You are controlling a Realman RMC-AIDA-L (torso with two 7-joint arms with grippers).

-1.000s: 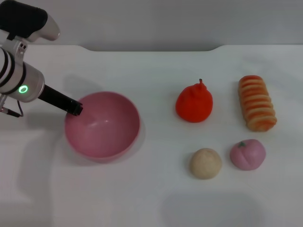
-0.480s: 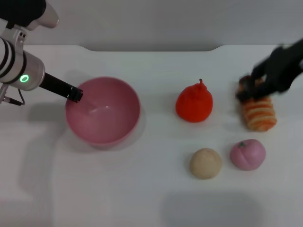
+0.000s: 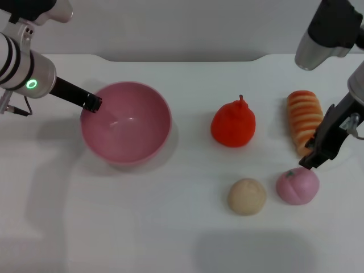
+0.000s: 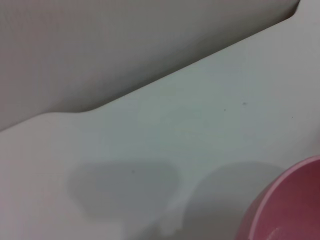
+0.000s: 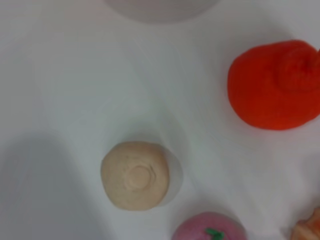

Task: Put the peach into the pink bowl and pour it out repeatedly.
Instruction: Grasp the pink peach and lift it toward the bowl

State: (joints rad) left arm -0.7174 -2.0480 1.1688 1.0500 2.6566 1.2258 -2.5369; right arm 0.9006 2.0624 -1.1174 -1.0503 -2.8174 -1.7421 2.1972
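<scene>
From the head view, the left gripper sits at the far-left rim of the pink bowl, its dark tip touching or overlapping the rim; it appears closed on the rim, probably so the bowl can be tipped when pouring is due, though the jaws themselves are too small to read with certainty. The bowl is held upright above the white tabletop and holds nothing. On the far side, the right gripper reaches down over the peach, its tip just above the fruit's upper edge and close to the green stem spot. Whether its jaws are spread or closed I cannot tell, and it does not look to have hold of anything yet. The peach rests on the tabletop, well apart from the bowl, with a beige ball just beside it, an orange-red pear farther back and a striped bread roll behind the arm.

The left wrist view shows only bare tabletop, the edge of a shadow and a slice of the pink bowl in one corner, which fits a grip taken at the rim.

The right wrist view looks straight down on the beige ball, the pear and the top of the peach at the picture's edge, so the arm seems to be lining up for a pick from above.
</scene>
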